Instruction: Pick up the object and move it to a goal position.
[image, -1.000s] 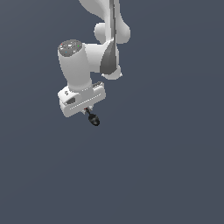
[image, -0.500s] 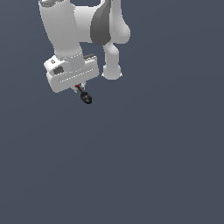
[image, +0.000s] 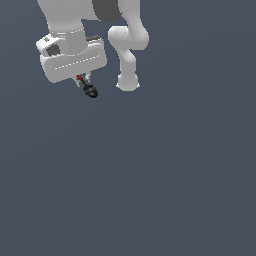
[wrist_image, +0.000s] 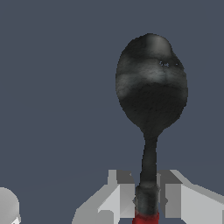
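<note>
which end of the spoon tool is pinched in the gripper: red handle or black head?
The red handle end. The gripper is shut on the spoon tool there; the rounded black head sticks out free beyond the fingertips.

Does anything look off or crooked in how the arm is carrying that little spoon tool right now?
Nothing is spilled or damaged. One thing stands out: the spoon-like tool is gripped far back, where the black shaft meets the red handle, so the rounded head sticks well out past the gripper. In the exterior view it hangs at a slant.
</note>
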